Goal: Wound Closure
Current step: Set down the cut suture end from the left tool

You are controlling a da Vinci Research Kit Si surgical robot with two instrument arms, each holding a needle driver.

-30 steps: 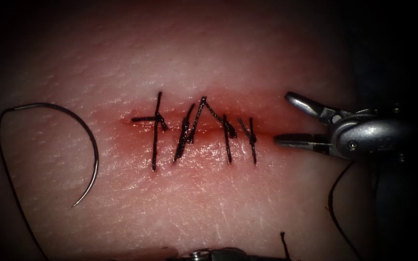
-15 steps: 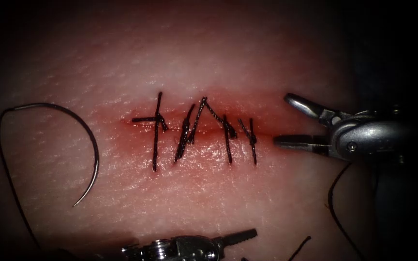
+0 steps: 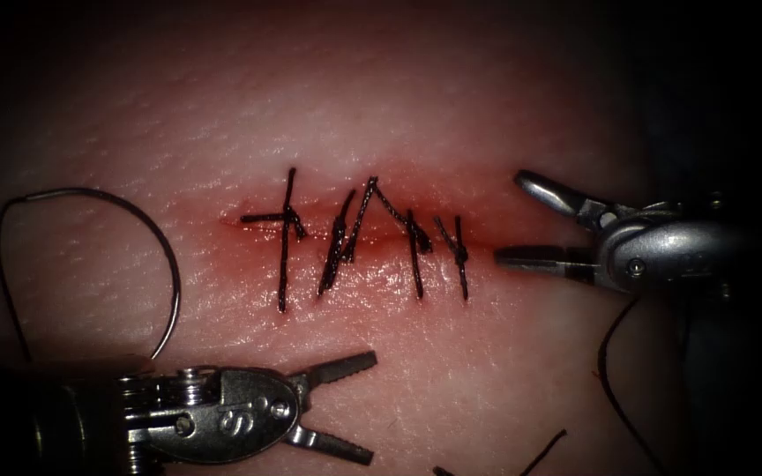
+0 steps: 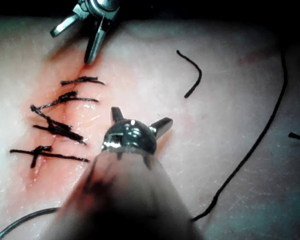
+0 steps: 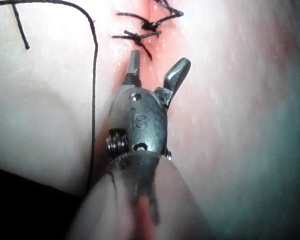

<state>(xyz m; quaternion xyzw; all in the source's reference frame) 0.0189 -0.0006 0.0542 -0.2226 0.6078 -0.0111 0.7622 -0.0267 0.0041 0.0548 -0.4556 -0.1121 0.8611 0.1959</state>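
The tissue (image 3: 451,97) carries a horizontal cut (image 3: 354,236) crossed by several dark stitches (image 3: 346,238). The curved needle (image 3: 168,264) lies free on the tissue, left of the cut, held by neither tool and not in the tissue. Its thread (image 3: 0,264) trails from its blunt end down the left. My left tool (image 3: 370,407) sits below the cut, jaws open and holding nothing; its own view shows the same (image 4: 140,117). My right tool (image 3: 511,219) is at the cut's right end, jaws open and holding nothing, as its wrist view confirms (image 5: 158,59).
A loop of thread (image 3: 603,357) hangs below the right tool and runs beside it in its wrist view (image 5: 95,75). A short cut end of thread (image 3: 544,449) lies near the lower edge, also on the tissue (image 4: 192,75). Red fluid tints the tissue around the cut.
My left tool has come up from the lower edge and shifted left, and its jaws have spread open. The right tool, needle and stitches have hardly moved.
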